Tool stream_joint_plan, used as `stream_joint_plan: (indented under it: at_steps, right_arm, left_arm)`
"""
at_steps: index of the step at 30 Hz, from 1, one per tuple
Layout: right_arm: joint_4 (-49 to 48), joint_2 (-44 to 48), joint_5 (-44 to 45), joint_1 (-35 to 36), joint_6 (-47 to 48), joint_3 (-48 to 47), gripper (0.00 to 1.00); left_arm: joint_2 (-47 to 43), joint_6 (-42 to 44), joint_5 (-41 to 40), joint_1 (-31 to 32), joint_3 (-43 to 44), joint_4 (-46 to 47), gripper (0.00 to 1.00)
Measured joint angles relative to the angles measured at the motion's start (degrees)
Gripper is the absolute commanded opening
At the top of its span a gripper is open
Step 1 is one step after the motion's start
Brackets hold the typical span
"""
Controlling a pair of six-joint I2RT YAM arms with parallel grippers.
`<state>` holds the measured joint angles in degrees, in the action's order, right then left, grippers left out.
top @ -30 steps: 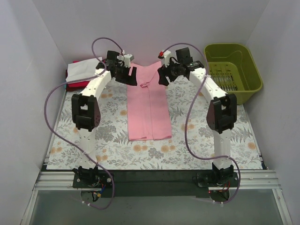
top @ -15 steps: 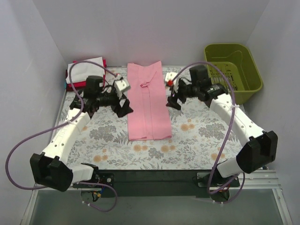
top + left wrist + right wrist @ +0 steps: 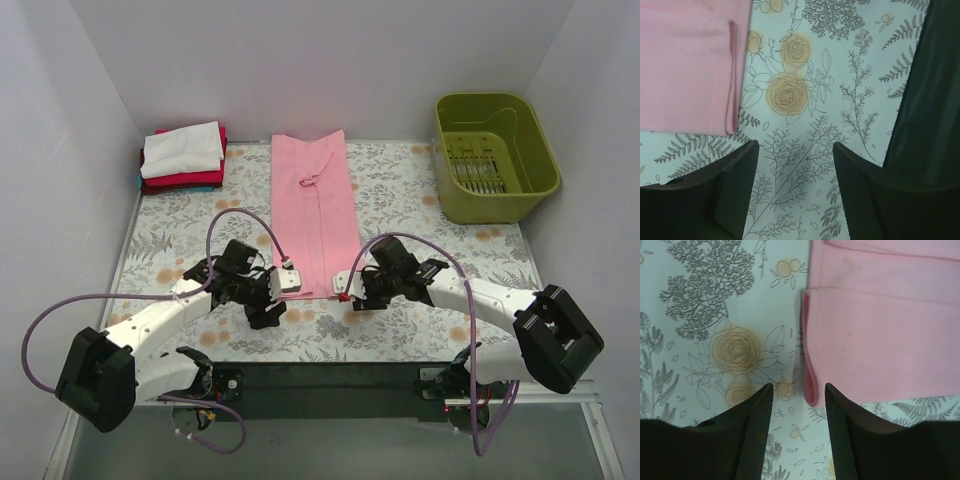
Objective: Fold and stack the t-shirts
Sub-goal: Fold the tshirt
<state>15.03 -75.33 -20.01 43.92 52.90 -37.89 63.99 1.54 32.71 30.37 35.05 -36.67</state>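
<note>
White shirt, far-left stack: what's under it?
A folded red shirt lies directly beneath, its edges showing at the near side and right. A teal sliver peeks out lower left. The white shirt covers the rest; further layers can't be seen.

The pink t-shirt (image 3: pixel 330 225) is soft matt cloth (the basket (image 3: pixel 490 207) smooth plastic).

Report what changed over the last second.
Both arms swung back from the far end of the pink t-shirt to its near hem. The left gripper is now open beside the near left corner, and the right gripper is half open at the near right corner. Neither holds anything. The t-shirt, the folded stack and the green basket did not move.
</note>
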Motion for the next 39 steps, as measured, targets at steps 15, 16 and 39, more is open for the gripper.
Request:
stream_joint_plan:
  at_steps: [15,16,39]
  right_arm:
    - [-7.98,0.07,1.09,0.04,4.57,2.45,0.56]
    - [-7.96,0.39,0.96,0.04,5.05,3.1,0.56]
    - [-10.32,-10.97,-0.04,-0.2,9.68,-1.18,0.01]
  left_arm:
    - [6.73,3.15,-4.74,0.9,-0.42,9.44,0.59]
    - [7.15,3.43,-5.01,0.9,-0.42,10.03,0.58]
    - [17.38,8.48,-6.86,0.9,2.19,16.37,0.11]
